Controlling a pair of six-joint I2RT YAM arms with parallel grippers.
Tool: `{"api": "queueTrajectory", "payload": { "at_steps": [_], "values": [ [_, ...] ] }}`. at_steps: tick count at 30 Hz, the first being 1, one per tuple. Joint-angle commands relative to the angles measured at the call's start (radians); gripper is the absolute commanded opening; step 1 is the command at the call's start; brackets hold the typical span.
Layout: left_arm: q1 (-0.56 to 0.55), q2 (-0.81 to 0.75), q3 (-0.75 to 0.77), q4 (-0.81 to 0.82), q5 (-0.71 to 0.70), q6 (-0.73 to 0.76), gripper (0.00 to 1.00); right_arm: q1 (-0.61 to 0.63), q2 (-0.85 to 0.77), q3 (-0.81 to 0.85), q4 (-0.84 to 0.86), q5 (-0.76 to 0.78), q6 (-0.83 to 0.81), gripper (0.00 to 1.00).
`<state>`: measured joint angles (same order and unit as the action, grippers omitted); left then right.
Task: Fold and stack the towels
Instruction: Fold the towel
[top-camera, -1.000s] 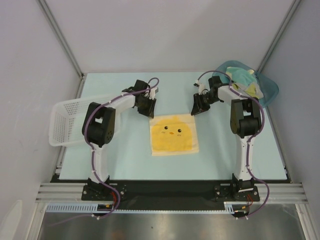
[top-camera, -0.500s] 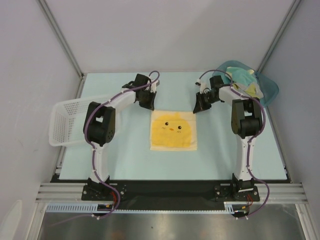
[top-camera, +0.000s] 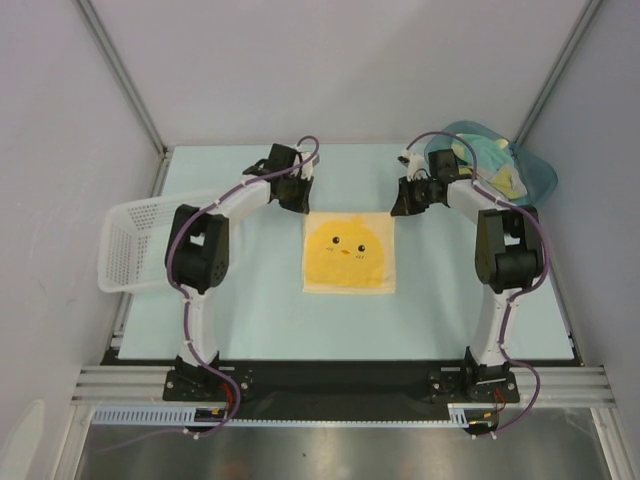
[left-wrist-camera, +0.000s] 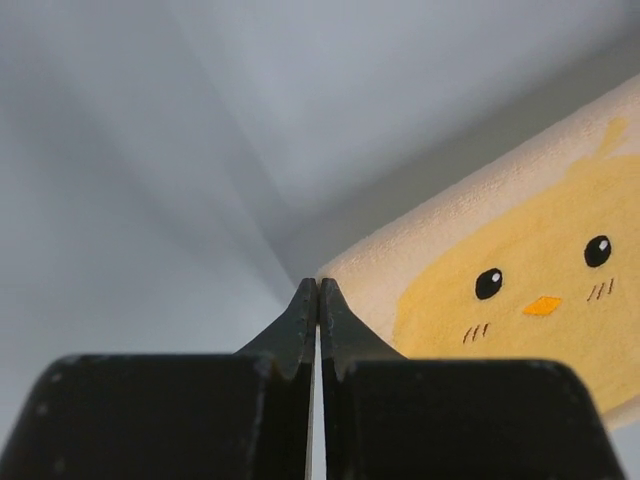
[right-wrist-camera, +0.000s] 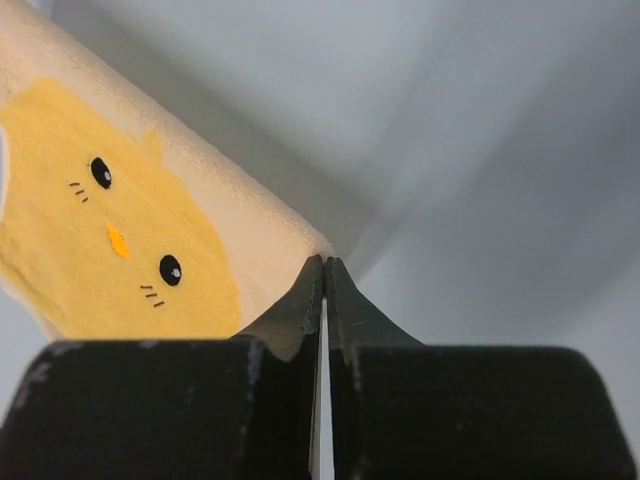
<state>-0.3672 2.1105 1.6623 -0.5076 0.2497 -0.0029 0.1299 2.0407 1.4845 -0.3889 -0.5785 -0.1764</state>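
**Both my grippers pinch the chick towel's far corners**

My left gripper (left-wrist-camera: 318, 287) is closed tight, its tips meeting right at the far-left corner of the chick towel (top-camera: 348, 255). My right gripper (right-wrist-camera: 324, 262) is closed the same way on the far-right corner. The towel is spread face up in the middle of the table (top-camera: 250, 290), between my two arms, with the chick's eyes toward the edge I hold. The other towels (top-camera: 483, 155), teal and pale yellow, sit bunched in the teal tub (top-camera: 543, 180) at the far right corner. The white mesh basket (top-camera: 130, 245) sits at the table's left edge.
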Motion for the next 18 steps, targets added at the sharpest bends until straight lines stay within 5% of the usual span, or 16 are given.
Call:
{"api": "queueTrajectory", "payload": {
  "at_steps": [1,18],
  "values": [
    [0.001,-0.109,-0.019,0.067,0.011,-0.012,0.00,-0.006,-0.089,-0.050,0.087,0.037,0.014,0.00],
    [-0.006,-0.273,-0.200,0.100,0.036,-0.036,0.00,0.046,-0.347,-0.303,0.205,0.152,0.103,0.00]
  ]
}}
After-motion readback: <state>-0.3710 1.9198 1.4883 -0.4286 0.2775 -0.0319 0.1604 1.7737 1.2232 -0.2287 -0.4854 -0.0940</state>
